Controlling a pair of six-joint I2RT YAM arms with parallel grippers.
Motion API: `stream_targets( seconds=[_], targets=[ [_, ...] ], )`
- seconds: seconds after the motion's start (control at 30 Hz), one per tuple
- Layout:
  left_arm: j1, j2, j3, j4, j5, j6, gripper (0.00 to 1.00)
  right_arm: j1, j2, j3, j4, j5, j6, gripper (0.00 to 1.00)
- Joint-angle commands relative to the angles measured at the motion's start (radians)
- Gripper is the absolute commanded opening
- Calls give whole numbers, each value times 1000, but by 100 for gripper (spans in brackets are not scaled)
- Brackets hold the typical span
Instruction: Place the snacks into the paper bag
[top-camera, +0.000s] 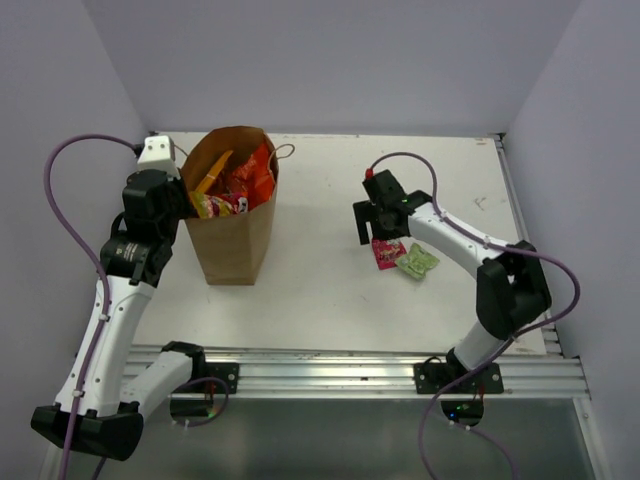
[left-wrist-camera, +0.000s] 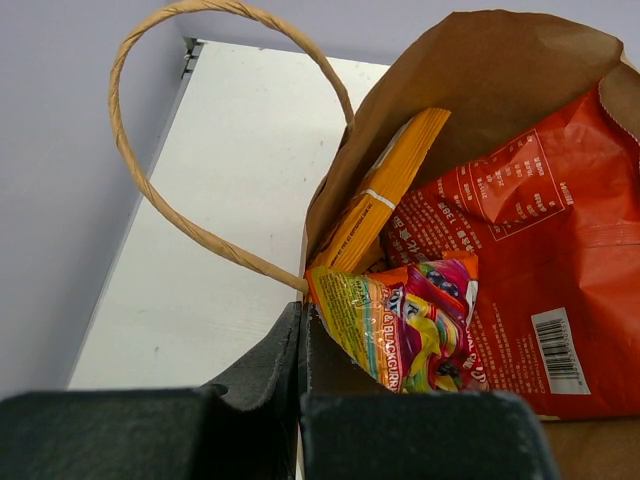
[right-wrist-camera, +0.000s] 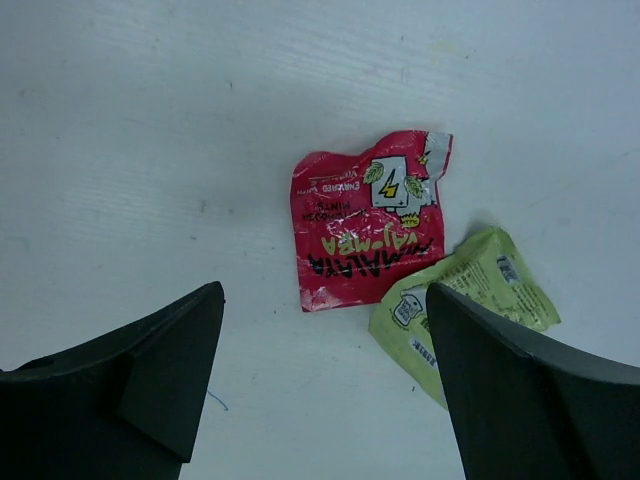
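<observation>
The right hand (right-wrist-camera: 321, 292) hangs wide over the pink packet (right-wrist-camera: 365, 220) on the surface (right-wrist-camera: 150, 120). Next it should drop and pinch the packet. The left hand (left-wrist-camera: 300, 335) clamps the bag (left-wrist-camera: 480, 80) rim.

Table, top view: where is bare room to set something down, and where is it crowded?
Bare table lies between the paper bag and the right tool, and along the far edge behind both. Crowded just below that open tool, where the red packet and green packet touch.

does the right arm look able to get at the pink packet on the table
Probably yes: the right arm hangs over the pink packet with open jaws; nothing covers it, though the green packet lies against it.
</observation>
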Motion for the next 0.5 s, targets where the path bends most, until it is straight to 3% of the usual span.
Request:
stream_targets(
  seconds=[0.0,0.2,0.47],
  targets=[
    [-1,1,7,47,12,11,0,1,38,-2,72,45,20,86],
    [-1,0,12,41,-5,18,0,-11,132,-75,98,53,38,86],
    [-1,7,13,41,-3,25,0,-117,236,-118,171,-42,12,82]
  ],
)
